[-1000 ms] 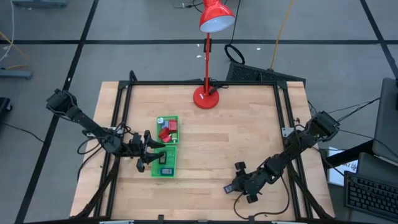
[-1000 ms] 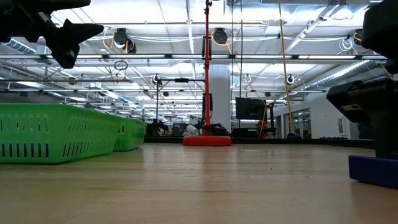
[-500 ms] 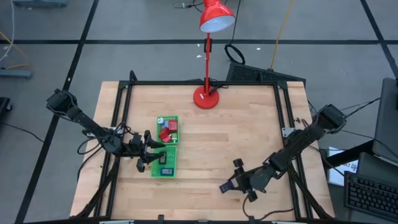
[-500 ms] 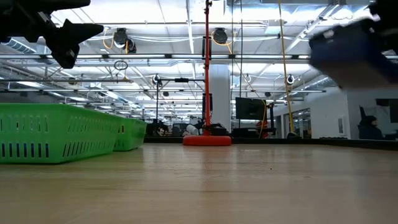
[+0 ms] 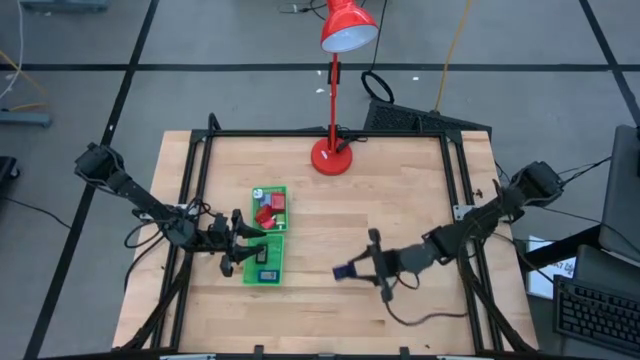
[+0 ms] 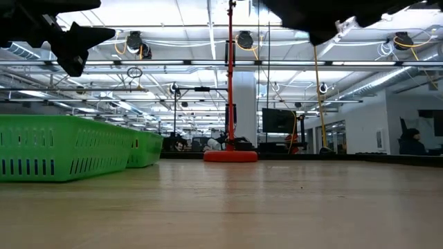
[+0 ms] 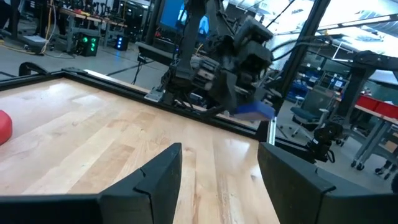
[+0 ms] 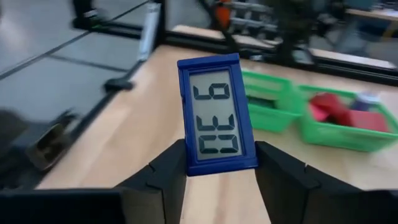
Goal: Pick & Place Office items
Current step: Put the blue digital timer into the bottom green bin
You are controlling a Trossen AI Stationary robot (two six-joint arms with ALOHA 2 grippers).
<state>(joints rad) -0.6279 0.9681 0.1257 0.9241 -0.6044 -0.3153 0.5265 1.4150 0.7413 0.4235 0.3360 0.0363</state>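
My right gripper [image 5: 352,271] hovers over the near-middle of the table, shut on a small blue-framed piece with a grey digit display [image 8: 216,118], which also shows as a blue speck [image 5: 342,271] from above. The green two-compartment tray [image 5: 267,236] lies left of it. Red blocks [image 5: 268,210] sit in its far compartment and a dark rectangle [image 5: 267,272] in its near one. My left gripper [image 5: 238,253] is open, raised at the tray's left side. In its wrist view [image 7: 217,171] it looks across at the right gripper and the blue piece [image 7: 255,111]. My right gripper pinches the blue display piece between its two fingers [image 8: 165,174], one on each long side, at the end nearest the wrist [image 8: 217,163]. The fingers come roughly level from the table's right. The piece is lifted clear and sticks out beyond the fingertips, display face showing.
A tall red desk lamp stands on its base [image 5: 331,156] at the far middle of the table, also seen across the wood in the low view [image 6: 230,155]. A black frame [image 5: 190,200] rims the table. Bare wood [image 5: 400,210] lies between tray and right arm.
My right gripper has lifted the blue piece off the table at the near side, just right of the middle. It has carried it up and toward the table's left, nearer the green tray. In the low view the piece left the tabletop and rose out of the picture. My left arm has kept still.
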